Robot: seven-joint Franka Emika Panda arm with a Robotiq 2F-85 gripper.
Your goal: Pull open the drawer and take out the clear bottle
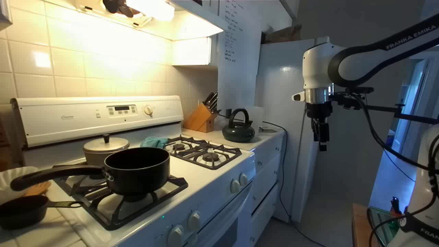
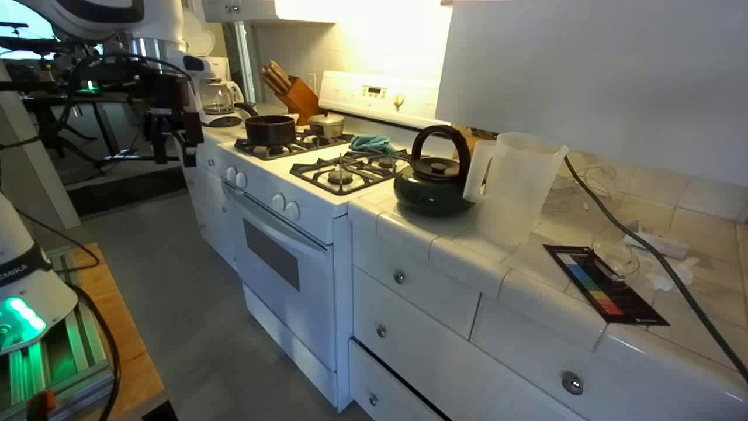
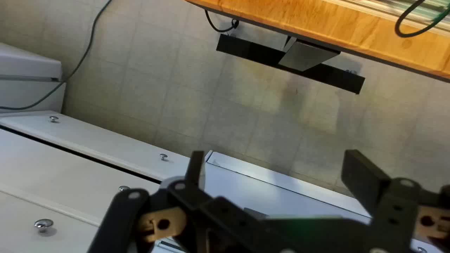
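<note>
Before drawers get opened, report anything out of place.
The lowest drawer has a dark gap above it, unlike those above, so it may be ajar. A teal cloth lies on the stovetop, an odd spot for fabric.

Warm light under the range hood (image 1: 195, 25) is washing over the cream tiled wall (image 1: 68, 65), while the grey wall (image 1: 343, 171) past the tall pale refrigerator (image 1: 284, 79) is lying in shadow. A white upper cabinet (image 1: 192, 51) is hanging just past the hood, and bluish light is filling a doorway (image 1: 411, 85). A tiled counter (image 2: 526, 269) is stretching across an exterior view; faint seams are crossing the floor (image 3: 182, 77).
</note>
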